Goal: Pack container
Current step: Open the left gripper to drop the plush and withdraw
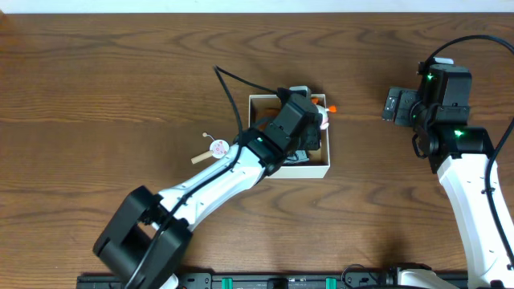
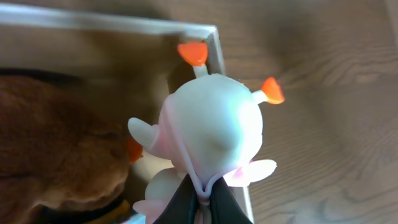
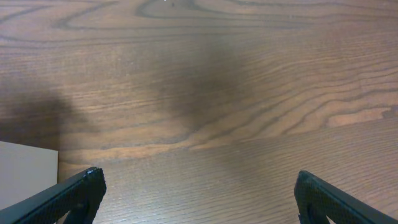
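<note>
The container point(image 1: 309, 169) sits in the middle of the counter point(image 1: 96, 80), open side up. It is square, so no side is the long one. Its walls run almost straight with the counter's edges, just a tiny bit turned. A brown fuzzy toy point(image 2: 56, 137) lies inside.

The left gripper point(image 2: 202, 202) is squeezed tight on a white toy point(image 2: 214, 127) with orange tips. The toy hangs at the far right corner of the container, right by the rim.

The right gripper point(image 3: 199, 183) is off to the right, well apart from the container. Its fingers are spread wide over bare wood, and it holds nothing.
</note>
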